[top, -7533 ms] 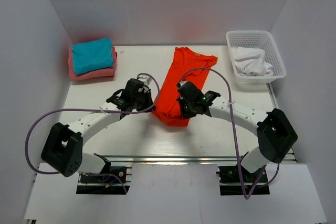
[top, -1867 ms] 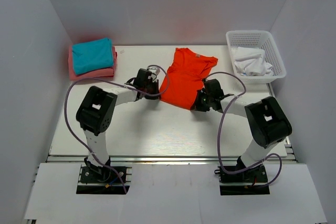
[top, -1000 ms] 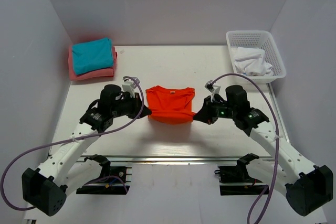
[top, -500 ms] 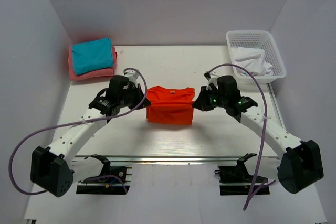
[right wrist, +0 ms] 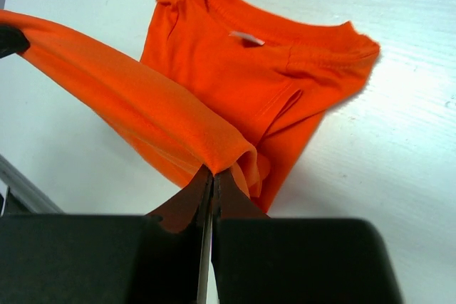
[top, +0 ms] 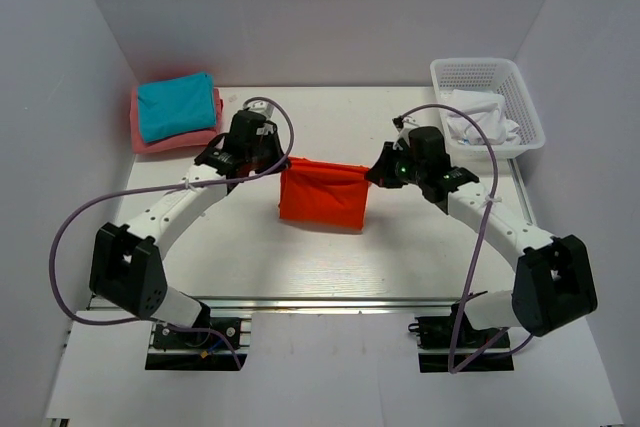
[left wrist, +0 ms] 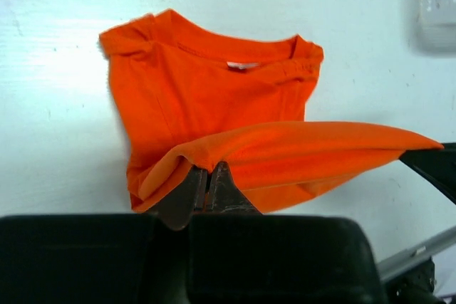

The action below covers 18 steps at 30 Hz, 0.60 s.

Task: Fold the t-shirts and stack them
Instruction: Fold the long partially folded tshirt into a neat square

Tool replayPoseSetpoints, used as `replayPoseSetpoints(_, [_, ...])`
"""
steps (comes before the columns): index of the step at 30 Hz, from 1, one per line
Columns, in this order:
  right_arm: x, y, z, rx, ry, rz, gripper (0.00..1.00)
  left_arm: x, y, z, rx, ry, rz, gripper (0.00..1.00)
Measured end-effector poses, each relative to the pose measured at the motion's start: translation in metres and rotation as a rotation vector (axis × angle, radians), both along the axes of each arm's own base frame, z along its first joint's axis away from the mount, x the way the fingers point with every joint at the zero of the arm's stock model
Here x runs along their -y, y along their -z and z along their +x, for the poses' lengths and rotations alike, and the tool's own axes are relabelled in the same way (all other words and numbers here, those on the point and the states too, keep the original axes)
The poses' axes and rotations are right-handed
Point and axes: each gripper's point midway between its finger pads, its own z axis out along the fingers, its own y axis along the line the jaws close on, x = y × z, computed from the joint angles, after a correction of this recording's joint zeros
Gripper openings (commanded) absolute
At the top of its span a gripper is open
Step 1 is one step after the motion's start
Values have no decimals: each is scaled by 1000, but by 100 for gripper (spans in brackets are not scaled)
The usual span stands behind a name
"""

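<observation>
Left gripper [left wrist: 209,176]: we record its 2 fingers drawn together to a hairline gap, pinching a doubled edge of the orange-red t-shirt [top: 320,197]. The cloth bunches over the tips and runs off to this gripper's right as a taut band. Right gripper [right wrist: 211,176]: likewise narrowed to a thin slit and clamped on the opposite end of the same edge, with the band leaving toward its left. In the top view we see the 2 grippers facing each other, the raised edge strung nearly straight between them. A panel of cloth falls from that edge, on the side toward the arm bases, down to the table [top: 300,267]. Beyond the fingertips in both wrist views, the rest of the shirt lies flat on the table, neck end farthest from the grippers. A white label [left wrist: 241,66] shows inside the neck, and the sleeves are gathered in at both shoulders. The colour is even and bright, with soft creases along the lifted fold. Well apart from the left gripper, out past it on its left, a folded teal t-shirt [top: 176,105] sits on a folded pink t-shirt [top: 172,140]. Out past the right gripper on its right, crumpled white t-shirts [top: 480,117] lie in a mesh basket [top: 532,119].
</observation>
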Motion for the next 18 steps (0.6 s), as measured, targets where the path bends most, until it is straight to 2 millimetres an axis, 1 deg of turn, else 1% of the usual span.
replayPoseSetpoints(6, [4, 2, 24, -16, 58, -1, 0, 4, 7, 30, -8, -37, 36, 0])
replayPoseSetpoints(9, [7, 5, 40, -27, 83, -1, 0, 8, 10, 50, -10, -52, 47, 0])
replayPoseSetpoints(11, [8, 10, 49, -40, 91, -1, 0, 10, 16, 63, -26, -57, 58, 0])
replayPoseSetpoints(14, [9, 19, 61, -68, 106, -1, 0, 13, 29, 80, -48, -62, 71, 0])
replayPoseSetpoints(18, [8, 35, 74, -117, 108, 1, 0, 11, 54, 87, -107, -66, 92, 0])
